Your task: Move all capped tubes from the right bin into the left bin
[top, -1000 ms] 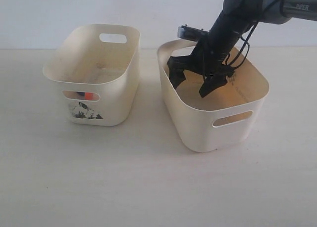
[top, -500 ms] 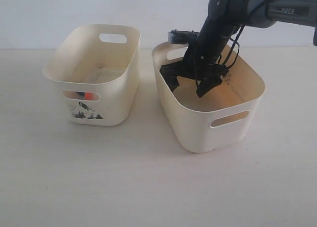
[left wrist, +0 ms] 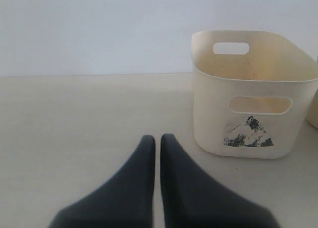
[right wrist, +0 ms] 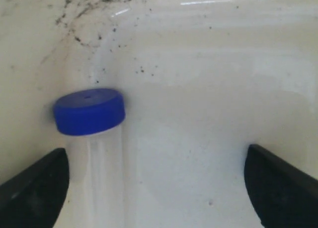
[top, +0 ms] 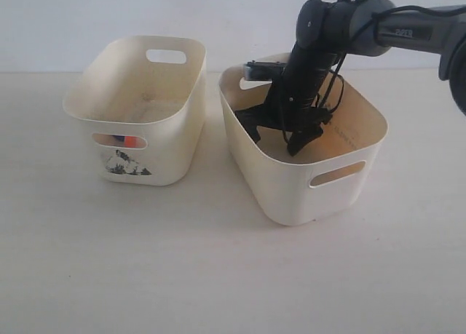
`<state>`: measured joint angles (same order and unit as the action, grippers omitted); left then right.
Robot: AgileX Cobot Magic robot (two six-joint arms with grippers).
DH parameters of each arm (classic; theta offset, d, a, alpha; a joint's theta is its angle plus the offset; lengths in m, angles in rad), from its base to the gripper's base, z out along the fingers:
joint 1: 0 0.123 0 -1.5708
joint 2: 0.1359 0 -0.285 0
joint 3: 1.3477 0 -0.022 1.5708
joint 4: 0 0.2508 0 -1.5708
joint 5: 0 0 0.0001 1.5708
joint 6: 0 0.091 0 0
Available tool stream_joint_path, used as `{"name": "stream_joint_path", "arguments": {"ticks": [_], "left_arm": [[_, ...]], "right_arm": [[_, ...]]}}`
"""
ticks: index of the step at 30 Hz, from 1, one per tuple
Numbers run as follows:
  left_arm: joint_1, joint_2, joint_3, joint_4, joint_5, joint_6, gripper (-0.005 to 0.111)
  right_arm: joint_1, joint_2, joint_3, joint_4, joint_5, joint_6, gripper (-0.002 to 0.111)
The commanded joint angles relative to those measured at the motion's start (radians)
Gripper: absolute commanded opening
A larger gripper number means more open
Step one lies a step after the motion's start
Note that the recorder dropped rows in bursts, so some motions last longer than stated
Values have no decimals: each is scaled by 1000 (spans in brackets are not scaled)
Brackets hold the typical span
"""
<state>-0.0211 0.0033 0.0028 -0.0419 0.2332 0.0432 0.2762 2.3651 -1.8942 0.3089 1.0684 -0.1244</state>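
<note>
The right bin [top: 291,192] holds my right gripper [top: 275,134], which reaches down inside it with its jaws wide open. In the right wrist view a clear capped tube [right wrist: 97,173] with a dark blue cap [right wrist: 89,110] lies on the bin floor by the wall. It sits just inside one finger [right wrist: 35,190] of the right gripper [right wrist: 159,193], with nothing gripped. The left bin [top: 171,123] bears its sticker [top: 125,164], and an orange-red cap [top: 130,141] shows through its front slot. My left gripper [left wrist: 158,141] is shut and empty above the table, short of the left bin [left wrist: 213,118].
Both bins stand side by side on a pale table [top: 182,276], with a narrow gap between them. A white wall [top: 73,21] runs behind. The right arm [top: 378,28] comes in from the upper right over the right bin's rim.
My right gripper has moved leftwards and deeper into the right bin, still open. The right bin has shifted slightly left. The left bin has not moved.
</note>
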Motion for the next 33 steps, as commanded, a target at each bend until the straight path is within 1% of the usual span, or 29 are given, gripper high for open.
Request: {"name": "stream_joint_path", "arguments": {"ticks": [1, 3, 7, 9, 10, 15, 16, 18, 20, 21, 25, 33], "left_arm": [[1, -3, -3, 2, -2, -8, 4], [1, -3, -3, 2, -2, -8, 4], [1, -3, -3, 2, -2, -8, 4], [1, -3, -3, 2, -2, -8, 4], [1, -3, -3, 2, -2, -8, 4], [1, -3, -3, 2, -2, -8, 4], [1, -3, -3, 2, -2, -8, 4], [1, -3, -3, 2, -2, -8, 4], [1, -3, -3, 2, -2, -8, 4], [1, -3, -3, 2, -2, -8, 4], [1, -3, -3, 2, -2, -8, 4], [1, -3, -3, 2, -2, -8, 4]], "right_arm": [[29, 36, 10, -47, -11, 13, 86], [33, 36, 10, -75, -11, 28, 77], [35, 36, 10, -90, -11, 49, 50], [35, 36, 10, -90, -11, 49, 41], [35, 36, 10, -90, -13, 49, 40], [35, 36, 10, -93, -13, 45, 38], [35, 36, 10, -96, -13, 45, 36], [35, 36, 8, -98, -6, 45, 24], [35, 29, 8, -98, 1, 45, 6], [35, 21, 8, -98, 5, 44, -1], [35, -45, 8, -121, 9, 29, 0], [35, -292, 8, -188, 16, 29, 0]]}}
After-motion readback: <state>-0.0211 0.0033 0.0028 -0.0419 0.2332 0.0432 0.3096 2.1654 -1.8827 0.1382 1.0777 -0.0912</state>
